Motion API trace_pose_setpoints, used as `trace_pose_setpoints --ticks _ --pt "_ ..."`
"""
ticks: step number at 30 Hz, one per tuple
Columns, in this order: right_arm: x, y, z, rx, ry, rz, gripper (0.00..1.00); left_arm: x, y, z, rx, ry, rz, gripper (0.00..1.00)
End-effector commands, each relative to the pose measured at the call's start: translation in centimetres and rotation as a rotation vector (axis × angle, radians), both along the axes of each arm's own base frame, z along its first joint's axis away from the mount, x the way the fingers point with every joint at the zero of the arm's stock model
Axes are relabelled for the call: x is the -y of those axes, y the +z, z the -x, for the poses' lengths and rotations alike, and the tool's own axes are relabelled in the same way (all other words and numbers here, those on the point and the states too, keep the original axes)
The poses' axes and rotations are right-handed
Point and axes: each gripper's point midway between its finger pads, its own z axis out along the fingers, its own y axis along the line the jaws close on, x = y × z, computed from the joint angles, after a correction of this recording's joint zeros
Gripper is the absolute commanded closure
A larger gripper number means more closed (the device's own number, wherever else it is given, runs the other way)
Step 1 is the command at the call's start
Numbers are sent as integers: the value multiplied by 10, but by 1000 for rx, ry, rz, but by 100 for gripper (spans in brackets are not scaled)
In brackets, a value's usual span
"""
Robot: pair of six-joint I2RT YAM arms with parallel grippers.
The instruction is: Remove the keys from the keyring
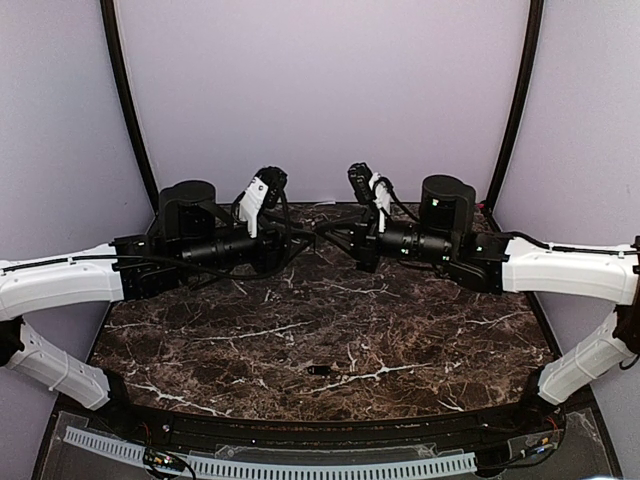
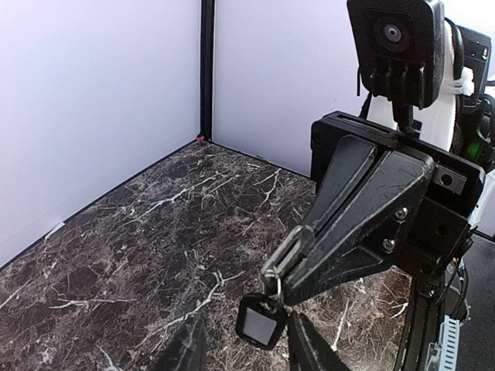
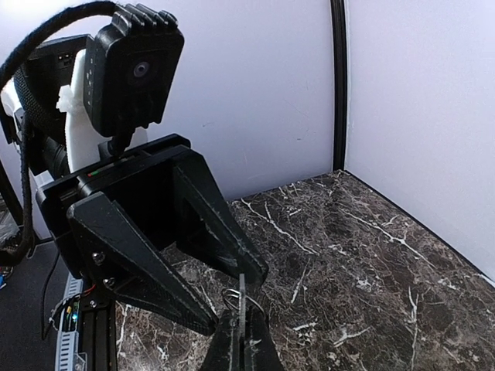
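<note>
Hanging key [image 2: 259, 325] likely light, stiff, swingy: pinch its dark head. Its keyring [image 2: 276, 289] clamped in right gripper [image 2: 272, 270]; left gripper [image 3: 234, 300] jaws apart.

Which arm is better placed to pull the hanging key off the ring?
Left. The right gripper is shut on the ring, while the left gripper stands open either side of the hanging key.
</note>
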Motion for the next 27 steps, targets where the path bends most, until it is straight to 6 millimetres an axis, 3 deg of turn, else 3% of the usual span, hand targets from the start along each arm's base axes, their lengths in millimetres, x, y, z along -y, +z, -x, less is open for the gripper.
trace_pose_setpoints --ticks 1,10,20,23,27 --pt "-3 16 -1 3 11 -34 100 3 34 4 68 -25 61 64" --pt "-5 12 -1 -4 19 -17 100 8 37 4 83 -43 59 69" --pt "-5 14 1 -2 29 -19 100 12 33 -1 73 -32 37 87" --pt "-4 15 1 -1 22 -19 100 11 31 -2 66 -24 34 86" --pt "-4 17 1 1 22 -21 100 9 28 -2 57 -16 32 74"
